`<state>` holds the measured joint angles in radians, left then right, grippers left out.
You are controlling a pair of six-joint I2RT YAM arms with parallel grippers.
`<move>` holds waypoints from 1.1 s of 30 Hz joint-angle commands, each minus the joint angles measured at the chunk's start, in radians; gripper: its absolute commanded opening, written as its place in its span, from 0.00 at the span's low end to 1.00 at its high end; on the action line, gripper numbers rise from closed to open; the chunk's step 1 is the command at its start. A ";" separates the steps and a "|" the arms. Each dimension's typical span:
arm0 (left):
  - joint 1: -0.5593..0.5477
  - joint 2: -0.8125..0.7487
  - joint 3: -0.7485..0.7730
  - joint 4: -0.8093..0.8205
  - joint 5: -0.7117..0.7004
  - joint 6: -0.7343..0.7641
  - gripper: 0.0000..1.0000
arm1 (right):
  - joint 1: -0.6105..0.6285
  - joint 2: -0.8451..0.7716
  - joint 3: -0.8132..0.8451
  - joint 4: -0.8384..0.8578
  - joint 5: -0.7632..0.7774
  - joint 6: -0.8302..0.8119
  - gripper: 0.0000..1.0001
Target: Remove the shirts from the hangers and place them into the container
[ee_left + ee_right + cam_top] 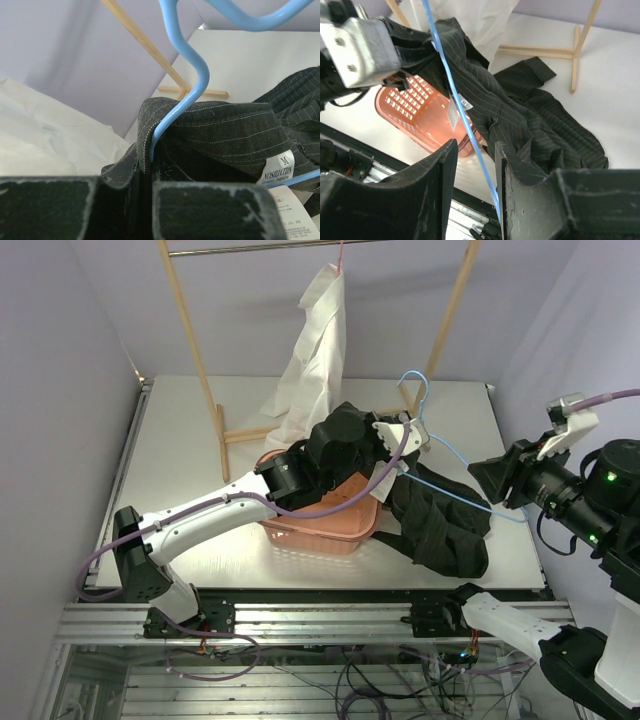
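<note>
- Left claw [125, 185]: clamped on dark shirt [225, 135] collar.
- Right claw [475, 160]: held apart around blue hanger [447, 80] wire.
- Risk: collar may be snagged on hook if pulled askew.

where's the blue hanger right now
Top view, centre-right: the blue hanger is inside the dark shirt beside the basket, one end at the right gripper.

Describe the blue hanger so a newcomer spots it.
Find the wooden rack at the back. Before it, a dark pinstriped shirt sprawls beside the pink basket, a wire hanger through its collar. It's light blue; the hanger holding the white shirt is pink.
</note>
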<state>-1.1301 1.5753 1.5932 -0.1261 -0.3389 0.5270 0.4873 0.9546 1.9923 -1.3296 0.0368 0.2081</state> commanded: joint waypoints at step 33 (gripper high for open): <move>0.056 -0.007 0.079 0.056 0.074 -0.077 0.07 | 0.026 -0.010 -0.044 -0.011 0.025 -0.010 0.00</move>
<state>-1.0775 1.5673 1.6096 -0.1242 -0.2977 0.5026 0.5095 0.9386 1.9240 -1.3331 0.0208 0.1978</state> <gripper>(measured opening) 0.121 0.037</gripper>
